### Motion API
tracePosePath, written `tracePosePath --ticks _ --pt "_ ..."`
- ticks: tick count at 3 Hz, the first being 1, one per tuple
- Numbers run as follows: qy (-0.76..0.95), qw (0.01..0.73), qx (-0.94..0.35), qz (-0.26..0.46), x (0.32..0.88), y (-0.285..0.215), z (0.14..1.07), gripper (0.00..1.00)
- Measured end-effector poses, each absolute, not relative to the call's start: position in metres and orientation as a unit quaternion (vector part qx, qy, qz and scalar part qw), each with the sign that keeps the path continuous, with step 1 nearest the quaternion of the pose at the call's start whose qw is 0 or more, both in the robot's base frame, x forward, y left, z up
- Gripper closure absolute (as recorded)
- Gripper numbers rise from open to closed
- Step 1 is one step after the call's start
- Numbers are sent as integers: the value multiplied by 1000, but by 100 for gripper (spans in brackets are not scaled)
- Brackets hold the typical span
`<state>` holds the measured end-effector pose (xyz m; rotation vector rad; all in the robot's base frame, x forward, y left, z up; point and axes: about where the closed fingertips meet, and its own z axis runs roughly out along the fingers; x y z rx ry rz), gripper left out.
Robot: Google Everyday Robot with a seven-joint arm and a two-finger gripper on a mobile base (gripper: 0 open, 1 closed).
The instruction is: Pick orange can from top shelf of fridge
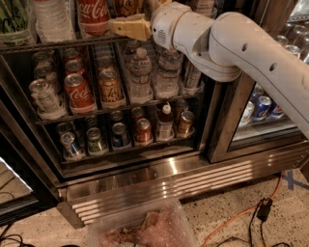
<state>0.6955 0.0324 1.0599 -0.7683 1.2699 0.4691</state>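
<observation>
The orange can [126, 6] stands on the top shelf [58, 43] of the fridge [145, 169], cut off by the upper edge of the view, right of a red Coca-Cola can [94, 14]. My gripper [137, 17], with tan tips on a white wrist, is at the top shelf's front rail, right at the orange can and partly covering it. The white arm [251, 53] reaches in from the right across the open fridge.
The shelf below holds Coca-Cola cans [79, 91], a brown-orange can [110, 87] and water bottles [140, 72]. The bottom shelf holds several cans. A glass door [256, 111] with blue cans stands at the right. A plastic bin [145, 226] and orange cable [231, 222] lie on the floor.
</observation>
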Motion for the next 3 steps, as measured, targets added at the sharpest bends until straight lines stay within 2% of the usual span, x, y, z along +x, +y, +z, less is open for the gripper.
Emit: tracePosePath --ticks 2,3 --pt "575 723 -326 203 700 30 1060 24" --pt "576 726 -313 207 705 38 1056 24"
